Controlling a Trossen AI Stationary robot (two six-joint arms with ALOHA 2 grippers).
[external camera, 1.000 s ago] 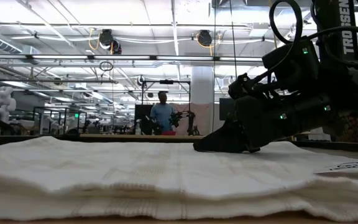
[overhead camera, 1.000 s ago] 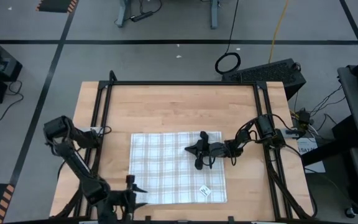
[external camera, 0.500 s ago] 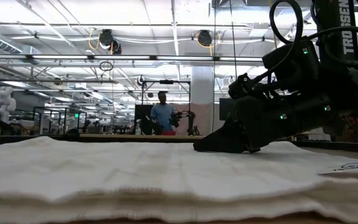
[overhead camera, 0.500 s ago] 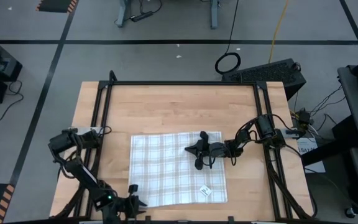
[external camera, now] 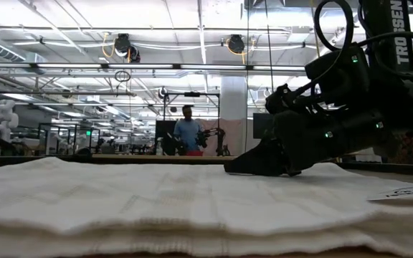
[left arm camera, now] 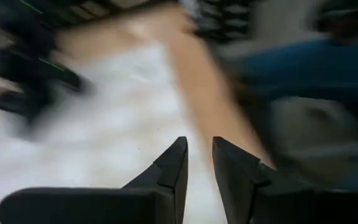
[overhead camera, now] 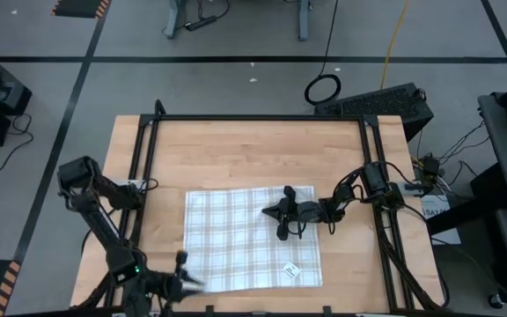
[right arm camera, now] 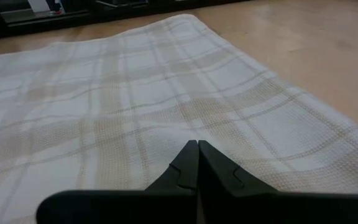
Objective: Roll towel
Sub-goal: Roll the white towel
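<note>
On the wooden surface [overhead camera: 253, 150] we see the towel [overhead camera: 236, 242] spread flat, its plaid check facing up and its small white tag [overhead camera: 290, 271] lying near the corner closest to the right arm's side at the front edge. Our right claw [overhead camera: 282, 211] rests on the cloth toward the towel's far right part, its two fingers pressed fully together with their tips down against the fabric; in the right wrist view the joined tips [right arm camera: 197, 149] sit on the weave, with no fold pinched between them that we can make out. Our left claw [overhead camera: 187, 280] is at the front edge of the surface, by the towel's near left corner, its fingers [left arm camera: 174, 165] standing a narrow gap apart; we cannot tell whether any cloth lies between them. Far across the room behind, a person [external camera: 187, 129] stands in the low view.
</note>
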